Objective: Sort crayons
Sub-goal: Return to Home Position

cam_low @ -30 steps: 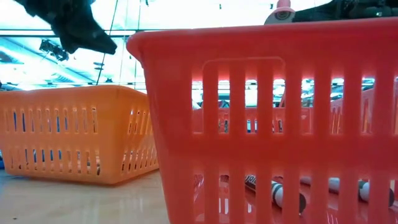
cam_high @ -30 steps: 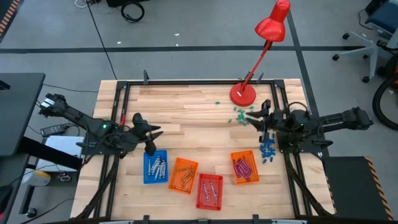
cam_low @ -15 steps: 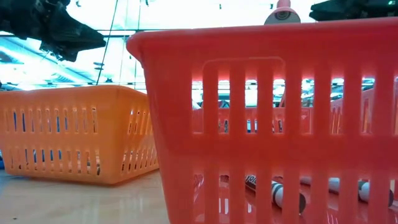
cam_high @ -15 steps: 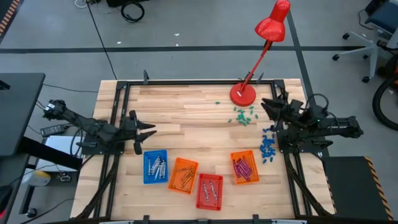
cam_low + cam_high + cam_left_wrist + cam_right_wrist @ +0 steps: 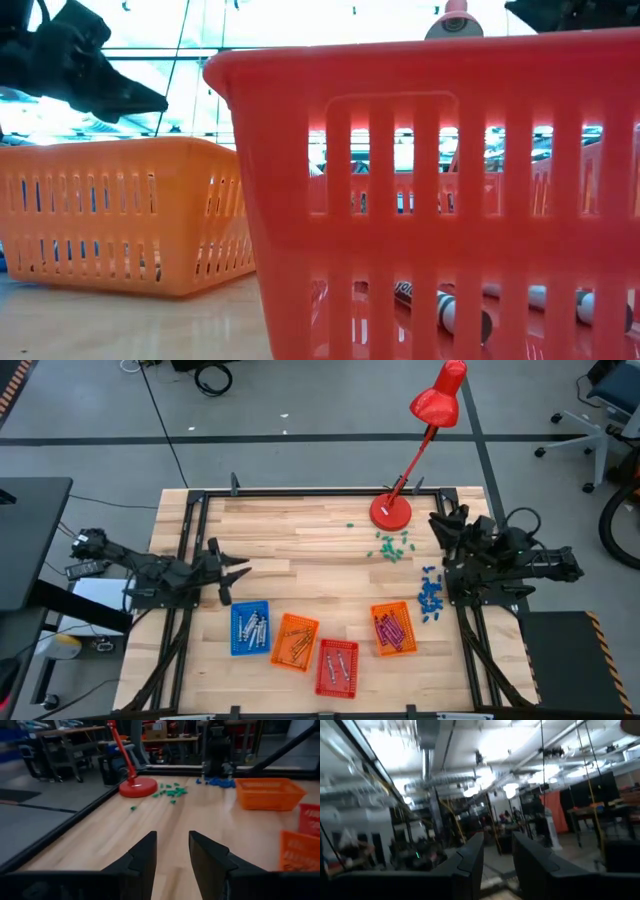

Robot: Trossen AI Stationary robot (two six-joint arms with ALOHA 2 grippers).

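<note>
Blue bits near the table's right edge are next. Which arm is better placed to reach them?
Right. The right gripper hangs on the right side, close to the blue bits, with its jaws open. The left gripper waits far across on the left side.

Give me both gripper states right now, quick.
Left gripper: open, nothing between the fingers, above the left side of the table.
Right gripper: open, empty, pointing upward at the table's right edge.
</note>
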